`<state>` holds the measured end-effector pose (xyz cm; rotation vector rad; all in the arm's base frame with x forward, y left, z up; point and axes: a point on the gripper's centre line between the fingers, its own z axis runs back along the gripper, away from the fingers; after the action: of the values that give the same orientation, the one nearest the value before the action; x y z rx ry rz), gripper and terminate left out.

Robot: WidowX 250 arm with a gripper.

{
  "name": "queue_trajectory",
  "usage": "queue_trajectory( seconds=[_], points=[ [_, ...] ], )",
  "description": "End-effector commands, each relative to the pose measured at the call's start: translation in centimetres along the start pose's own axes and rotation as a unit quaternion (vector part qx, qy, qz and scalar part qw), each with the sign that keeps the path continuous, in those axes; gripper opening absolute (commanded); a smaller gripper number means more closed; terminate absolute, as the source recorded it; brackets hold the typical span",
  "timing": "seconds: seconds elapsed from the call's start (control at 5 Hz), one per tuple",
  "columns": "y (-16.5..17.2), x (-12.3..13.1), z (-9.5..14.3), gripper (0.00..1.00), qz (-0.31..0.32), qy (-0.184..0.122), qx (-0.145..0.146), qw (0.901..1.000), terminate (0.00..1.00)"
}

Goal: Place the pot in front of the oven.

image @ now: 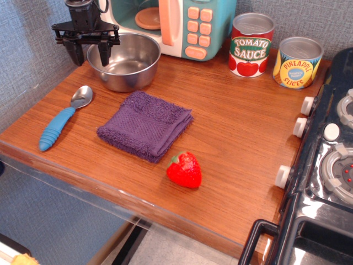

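From my feed the pot [125, 67] sits on the wooden surface [231, 127] right in front of the oven [182, 25], near the back-left corner by the blue-grey wall [27, 49]. My tool [90, 54] is spread, fingers straddling the pot's left rim; whether they touch it, hard to say.

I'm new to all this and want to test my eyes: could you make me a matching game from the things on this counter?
Things:
1. pot
2. spoon
3. strawberry
4. towel

Descriptions:
A. red, with a green leafy top
B. purple, folded
C. shiny steel, in front of the oven
D. blue handle, far left

Pairs: 1-C, 2-D, 3-A, 4-B
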<state>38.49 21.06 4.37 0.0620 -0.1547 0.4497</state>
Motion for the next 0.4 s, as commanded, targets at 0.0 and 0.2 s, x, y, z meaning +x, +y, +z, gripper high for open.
queue_trajectory(
  seconds=[0.0,0.2],
  points=[
    [-1.0,0.1,5.9,1.00,-0.067,-0.039,-0.021,0.9968,0.00],
    [-1.4,-0.5,8.9,1.00,-0.114,-0.035,-0.021,0.9927,0.00]
  ],
)
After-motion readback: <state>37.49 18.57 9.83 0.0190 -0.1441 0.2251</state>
